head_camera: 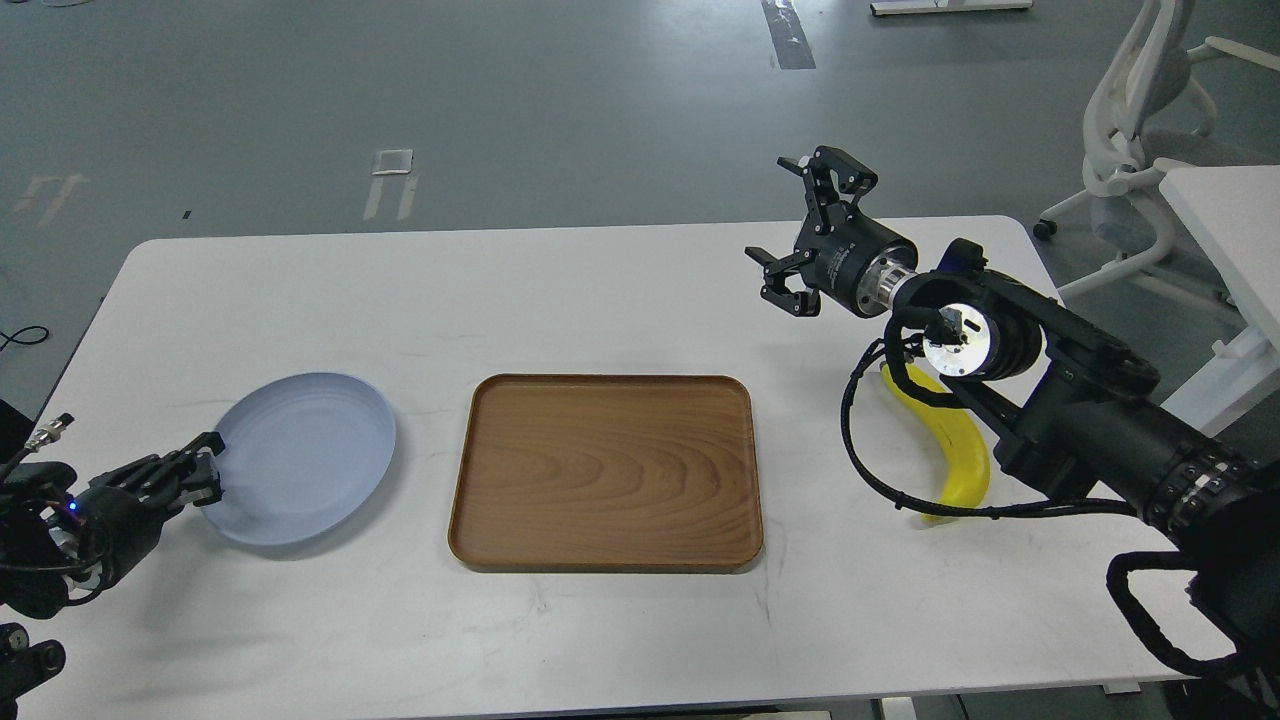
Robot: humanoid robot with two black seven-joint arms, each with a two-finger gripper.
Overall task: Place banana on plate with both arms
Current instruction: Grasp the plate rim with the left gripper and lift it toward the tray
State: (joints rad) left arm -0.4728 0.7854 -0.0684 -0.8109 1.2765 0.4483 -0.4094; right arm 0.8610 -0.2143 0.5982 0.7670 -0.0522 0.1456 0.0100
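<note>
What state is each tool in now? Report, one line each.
Left tool: at the plate rim, tilting it; closed on it.
Right tool: open, empty, above the table, past the banana.

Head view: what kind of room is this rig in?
Likely a robotics lab or office test space. A plain white table holds a staged setup: plate, wooden tray, banana. Behind it, grey floor with tape marks, and a white office chair beside another desk.

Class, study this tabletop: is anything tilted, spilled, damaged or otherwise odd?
The blue plate sits tilted, its left edge lifted where the left gripper meets it. Nothing looks spilled or damaged; the banana lies flat.
</note>
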